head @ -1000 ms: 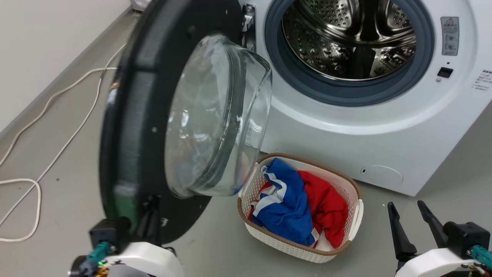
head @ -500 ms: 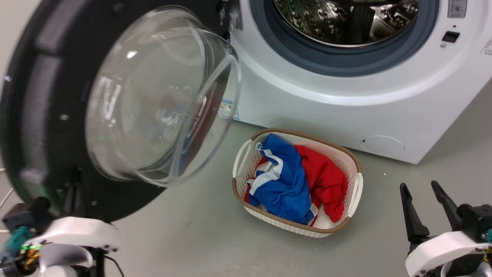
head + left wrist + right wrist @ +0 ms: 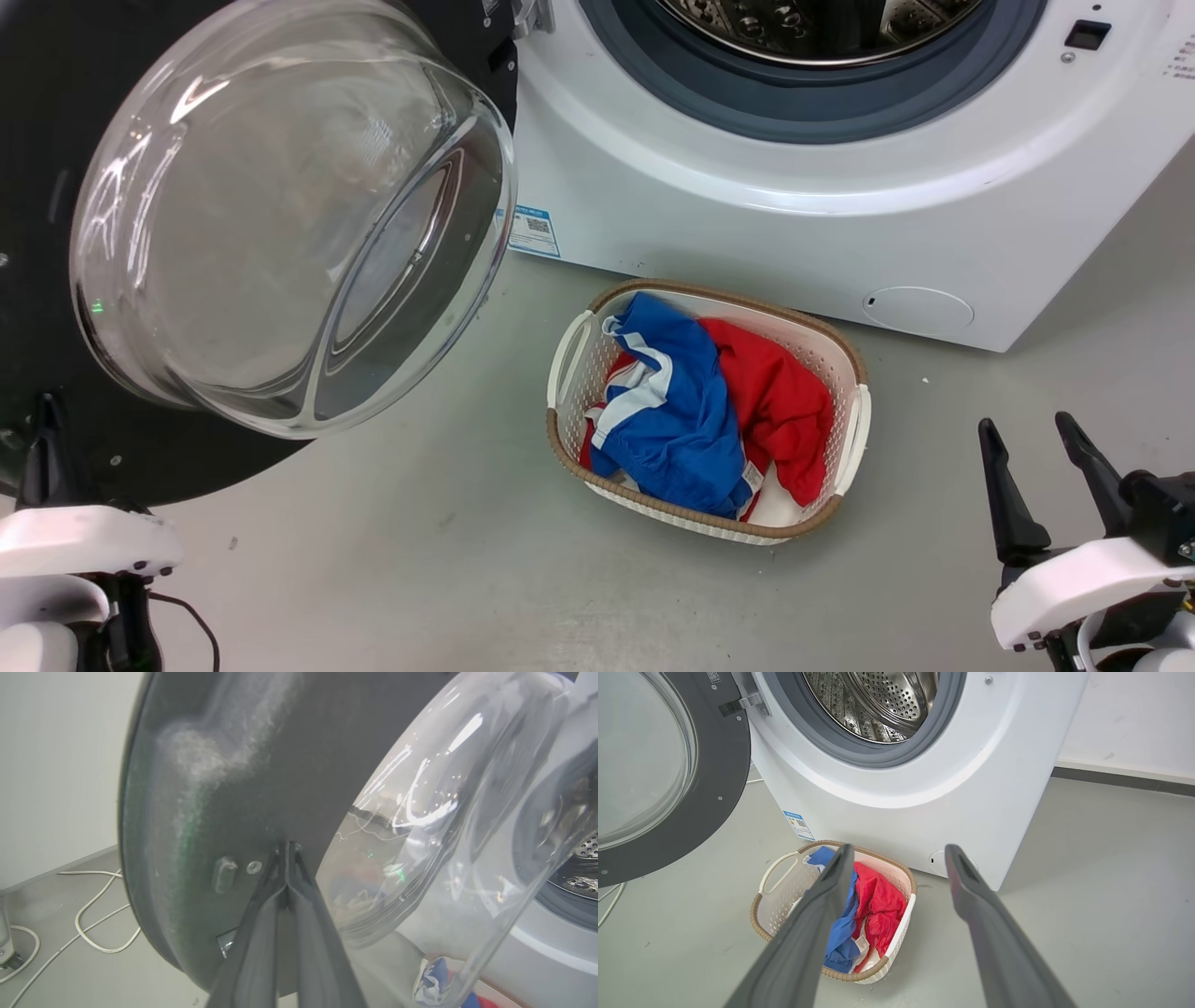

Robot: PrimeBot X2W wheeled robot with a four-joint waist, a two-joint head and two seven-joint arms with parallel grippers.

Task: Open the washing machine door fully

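Note:
The washing machine door (image 3: 187,457) is a black disc with a bulging glass bowl (image 3: 280,215), and it hangs swung wide to the left of the white washing machine (image 3: 747,224). Its hinge (image 3: 523,19) is on its right side. My left gripper (image 3: 286,845) is shut, fingers pressed together, with its tips against the door's black inner face (image 3: 233,765) beside the bowl. In the head view the left gripper (image 3: 42,415) stands at the door's lower edge. My right gripper (image 3: 1024,422) is open and holds nothing at the lower right, away from the machine. The right wrist view has the door (image 3: 714,779) and the drum mouth (image 3: 878,704).
A white laundry basket (image 3: 845,439) with blue and red clothes sits on the grey floor in front of the machine, between my arms. White cable (image 3: 93,933) lies on the floor behind the door, near the wall (image 3: 46,765). A blue label sticker (image 3: 534,231) and a round cover (image 3: 917,310) are on the machine's front.
The door has swung further open to the left, with my left gripper following its lower edge. The head camera has shifted too. The right gripper stays open.

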